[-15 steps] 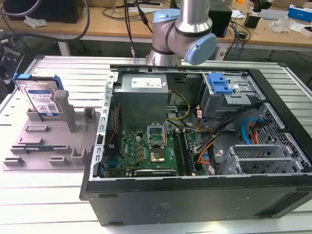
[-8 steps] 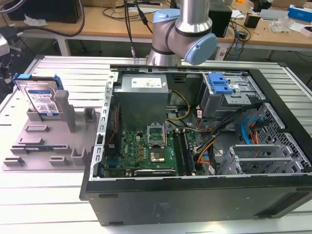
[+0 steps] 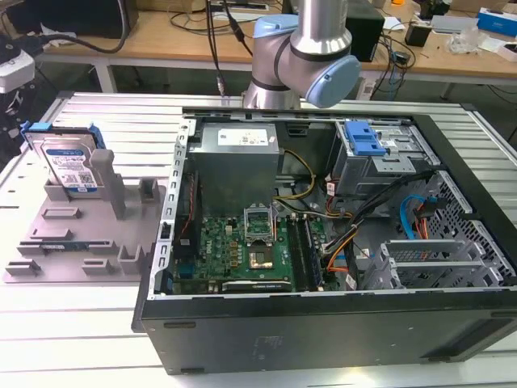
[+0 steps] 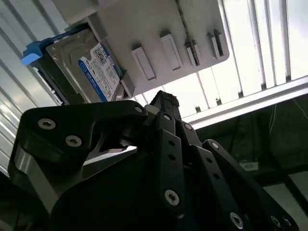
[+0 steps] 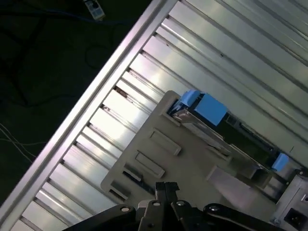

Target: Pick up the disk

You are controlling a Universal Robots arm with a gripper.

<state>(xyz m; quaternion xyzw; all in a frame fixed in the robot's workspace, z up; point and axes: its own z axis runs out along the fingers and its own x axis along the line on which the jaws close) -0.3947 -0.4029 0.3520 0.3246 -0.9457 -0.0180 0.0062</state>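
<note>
You'll see the disk point(image 3: 71, 166) standing upright at the tray's point(image 3: 48, 250) far corner, the open case point(image 3: 323, 323) just beside, the arm point(image 3: 311, 48) behind.

Disk point(image 3: 71, 166), silver w/ blue rails, upright in grey tray point(image 3: 48, 250)

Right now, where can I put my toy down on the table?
The table in front of the tray, beside the case, is bare. Inside the case is crowded, and the disk stands at the tray's back corner.

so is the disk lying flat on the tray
No, the disk stands upright on edge in the grey fixture tray.
</note>
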